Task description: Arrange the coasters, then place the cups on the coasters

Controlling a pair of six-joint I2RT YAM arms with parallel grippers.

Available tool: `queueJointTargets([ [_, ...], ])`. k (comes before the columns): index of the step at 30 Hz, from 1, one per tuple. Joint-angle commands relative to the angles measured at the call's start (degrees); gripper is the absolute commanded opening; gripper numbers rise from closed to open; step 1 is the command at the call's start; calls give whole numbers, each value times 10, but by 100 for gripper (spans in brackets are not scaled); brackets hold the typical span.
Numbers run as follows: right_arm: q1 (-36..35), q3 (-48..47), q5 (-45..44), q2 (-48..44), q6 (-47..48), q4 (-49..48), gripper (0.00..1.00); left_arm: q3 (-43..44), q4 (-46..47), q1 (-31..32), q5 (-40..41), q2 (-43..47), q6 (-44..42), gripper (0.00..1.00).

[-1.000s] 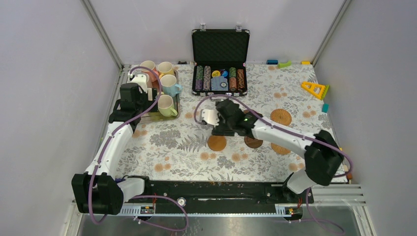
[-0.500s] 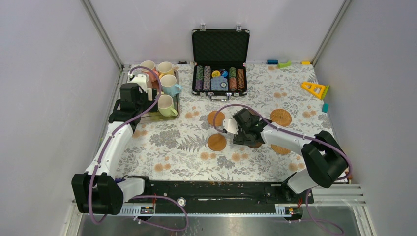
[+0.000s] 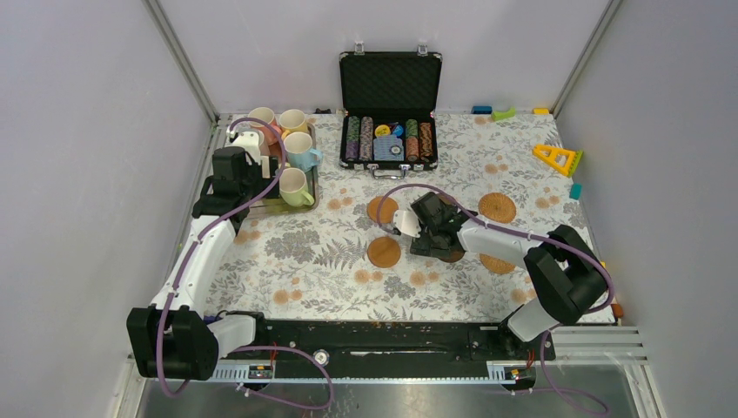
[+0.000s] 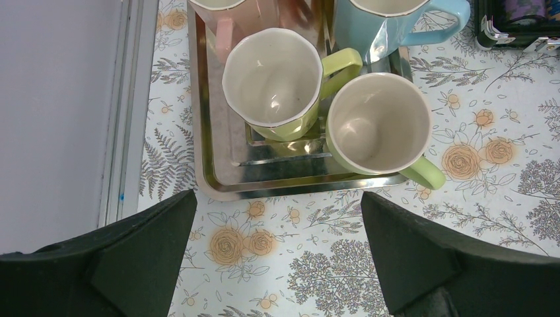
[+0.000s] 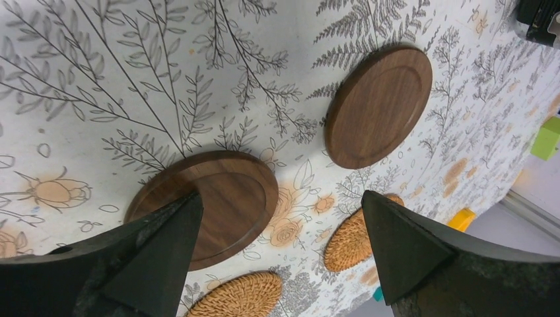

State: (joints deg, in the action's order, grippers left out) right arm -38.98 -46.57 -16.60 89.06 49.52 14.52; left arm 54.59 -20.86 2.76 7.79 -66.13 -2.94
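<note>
1. The left gripper [image 4: 277, 198] hangs with its jaws spread wide and empty, above the near edge of a silver tray [image 4: 214, 178] at the far left of the table [image 3: 331, 261].
2. The cups stand upright on that tray: a yellow-green cup [image 4: 272, 82] just beside a green cup [image 4: 376, 125], with a blue cup [image 4: 389, 20] and a pink cup [image 4: 241, 16] behind them.
3. The right gripper [image 5: 280, 198] is also wide open, holding nothing, low over the middle of the table.
4. Two wooden coasters [image 5: 378, 105] lie flat and apart below it, with two woven coasters [image 5: 356, 239] beyond.
5. From above, a dark disc [image 3: 451, 256] seems to sit partly hidden under the right arm [image 3: 505, 248].
</note>
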Motion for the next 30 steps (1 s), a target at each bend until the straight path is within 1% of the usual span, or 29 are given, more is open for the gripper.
queueJointTargets([
  [1, 1, -9, 76, 9, -35, 25, 100, 21, 19, -3, 4, 0, 6, 99],
  [6, 0, -10, 103, -1, -39, 36, 100, 21, 20, -3, 6, 0, 6, 99],
  [10, -2, -10, 98, 2, -40, 37, 100, 21, 20, -3, 6, 0, 6, 99],
  [15, -3, -17, 114, -1, -54, 36, 100, 20, 20, -3, 7, 3, 5, 99],
  [19, -5, -21, 109, -4, -61, 26, 100, 19, 20, -3, 8, 4, 5, 99],
  [21, -6, -23, 89, -8, -56, 23, 100, 20, 20, -3, 8, 4, 5, 99],
  [25, -2, -10, 33, -51, -22, 16, 100, 22, 18, -3, 10, 3, 5, 99],
  [27, 5, -6, 28, -87, -12, 22, 100, 22, 17, -3, 11, 5, 4, 99],
  [30, 17, -9, 29, -139, -5, 55, 100, 17, 23, -4, 13, 12, -1, 99],
])
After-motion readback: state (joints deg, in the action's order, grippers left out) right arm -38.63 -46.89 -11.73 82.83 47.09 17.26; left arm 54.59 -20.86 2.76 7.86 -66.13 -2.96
